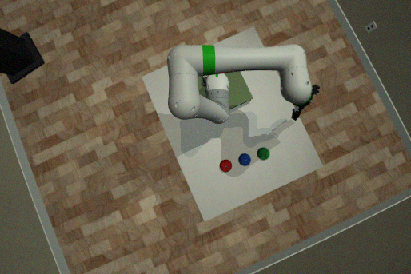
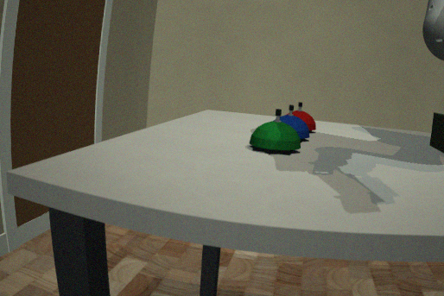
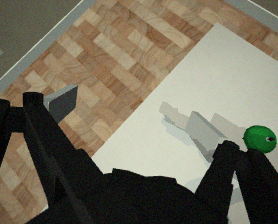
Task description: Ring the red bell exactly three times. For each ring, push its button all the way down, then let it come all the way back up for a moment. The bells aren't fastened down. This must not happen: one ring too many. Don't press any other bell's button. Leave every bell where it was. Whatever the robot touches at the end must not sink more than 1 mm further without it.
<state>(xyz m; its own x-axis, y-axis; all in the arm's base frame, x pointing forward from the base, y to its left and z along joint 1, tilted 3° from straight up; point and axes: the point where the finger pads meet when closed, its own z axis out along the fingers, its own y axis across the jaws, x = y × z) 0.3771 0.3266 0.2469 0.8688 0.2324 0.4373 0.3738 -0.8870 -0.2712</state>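
Three dome bells stand in a row on the white table. The red bell [image 1: 225, 165] is at the left end of the row in the top view, the blue bell [image 1: 245, 160] in the middle, the green bell [image 1: 263, 153] at the right. In the side view the green bell [image 2: 275, 135] is nearest, then the blue bell [image 2: 295, 126], and the red bell [image 2: 305, 119] is farthest; each button stands up. My gripper [image 1: 297, 113] is open and empty, high above the table's right edge, well away from the bells. The wrist view shows its spread fingers and the green bell [image 3: 260, 138].
A green base plate [image 1: 236, 90] lies under the arm's base at the table's back. A dark box [image 1: 17, 53] stands on the wooden floor at the far left. The table edge runs close to the gripper's left.
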